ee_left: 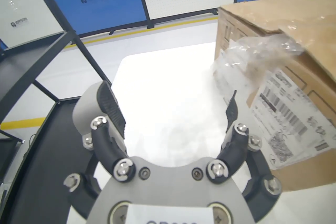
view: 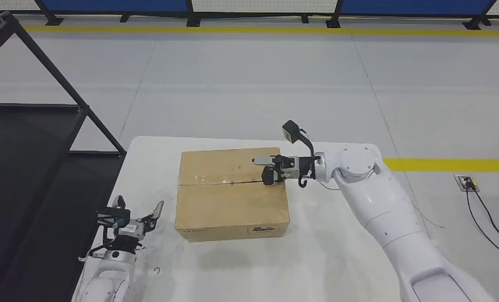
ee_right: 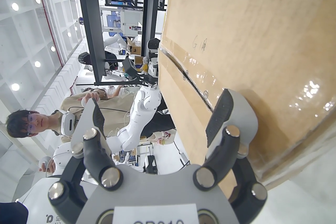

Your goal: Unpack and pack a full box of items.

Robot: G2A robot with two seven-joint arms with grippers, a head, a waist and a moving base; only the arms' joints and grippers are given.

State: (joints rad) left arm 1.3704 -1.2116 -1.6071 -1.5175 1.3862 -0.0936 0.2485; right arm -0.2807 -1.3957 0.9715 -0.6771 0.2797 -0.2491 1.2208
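Note:
A closed brown cardboard box (view: pixel 232 194) stands in the middle of the white table (view: pixel 327 259), its two top flaps meeting at a taped seam (ee_right: pixel 183 75). My right gripper (view: pixel 265 166) hovers open over the box's right top edge, one finger pad (ee_right: pixel 219 117) close to the seam, nothing between the fingers. My left gripper (view: pixel 139 214) is open at the table's near left corner, apart from the box's left side. That side (ee_left: pixel 275 83) carries a shipping label (ee_left: pixel 286 117) and a torn clear plastic pouch (ee_left: pixel 249 64).
A black metal rack (view: pixel 47 169) stands just left of the table, close to the left arm. Bare table lies in front of the box and to its right. Blue and white partition panels (view: pixel 257 1) line the far floor.

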